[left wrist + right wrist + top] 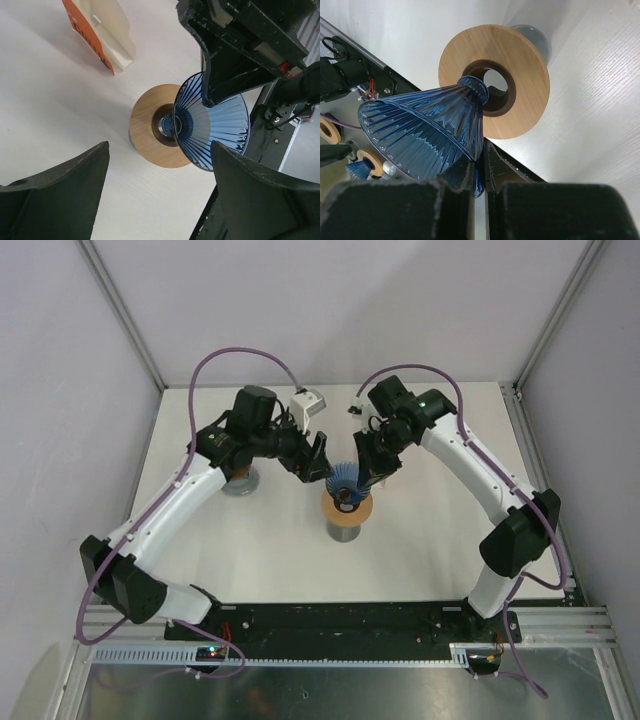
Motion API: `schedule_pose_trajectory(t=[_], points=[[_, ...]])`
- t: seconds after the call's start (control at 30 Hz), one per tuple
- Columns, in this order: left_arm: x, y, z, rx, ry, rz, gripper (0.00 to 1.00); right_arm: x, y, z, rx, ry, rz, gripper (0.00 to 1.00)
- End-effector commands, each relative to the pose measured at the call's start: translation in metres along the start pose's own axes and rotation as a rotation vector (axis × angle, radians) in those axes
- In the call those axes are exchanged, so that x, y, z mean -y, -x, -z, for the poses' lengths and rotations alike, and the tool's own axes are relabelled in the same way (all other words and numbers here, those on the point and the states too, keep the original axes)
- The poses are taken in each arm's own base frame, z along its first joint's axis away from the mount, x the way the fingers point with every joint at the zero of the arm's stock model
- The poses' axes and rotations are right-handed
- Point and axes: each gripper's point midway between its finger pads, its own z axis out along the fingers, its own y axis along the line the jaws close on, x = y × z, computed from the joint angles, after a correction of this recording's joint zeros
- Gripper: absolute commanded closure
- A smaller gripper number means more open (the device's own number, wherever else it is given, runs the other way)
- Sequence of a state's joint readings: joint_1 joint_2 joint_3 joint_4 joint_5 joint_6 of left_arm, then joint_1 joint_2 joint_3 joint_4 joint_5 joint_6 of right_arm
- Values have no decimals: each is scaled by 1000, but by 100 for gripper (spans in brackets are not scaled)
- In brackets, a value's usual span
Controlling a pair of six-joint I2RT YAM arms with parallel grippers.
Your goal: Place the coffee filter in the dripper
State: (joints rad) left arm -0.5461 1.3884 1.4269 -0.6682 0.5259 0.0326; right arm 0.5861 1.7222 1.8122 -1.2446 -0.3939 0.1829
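Observation:
The dripper (pixel 347 480) is a blue ribbed glass cone, tilted on its side. Its narrow end rests at the hole of a round wooden ring (pixel 348 512). My right gripper (pixel 480 170) is shut on the dripper's (pixel 420 130) rim, above the wooden ring (pixel 520 75). My left gripper (pixel 159 150) stands open just left of the dripper (pixel 220 125), with nothing between its fingers. In the top view it (pixel 318 465) faces the right gripper (pixel 375 475) across the cone. The coffee filter is out of view.
The wooden ring (pixel 147 132) sits on a grey cup (pixel 537 40). An orange and white paper pouch (pixel 102 35) stands on the table beyond the ring. A grey cylinder (pixel 240 482) stands under the left arm. White walls enclose the table.

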Motion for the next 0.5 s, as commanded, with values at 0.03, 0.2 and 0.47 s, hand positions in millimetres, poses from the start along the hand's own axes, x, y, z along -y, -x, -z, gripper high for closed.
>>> schedule_pose_trajectory(t=[0.03,0.2,0.47], points=[[3,-17,-19,-63,-30,43,19,-1,2,-9,-28,3,13,100],[1,-25,-27,-92,-34,52,35,4,-1,-14,-58,-7,13,100],[8,-39,-33,-127,-60,20,59,5,-5,-16,-92,-4,19,100]])
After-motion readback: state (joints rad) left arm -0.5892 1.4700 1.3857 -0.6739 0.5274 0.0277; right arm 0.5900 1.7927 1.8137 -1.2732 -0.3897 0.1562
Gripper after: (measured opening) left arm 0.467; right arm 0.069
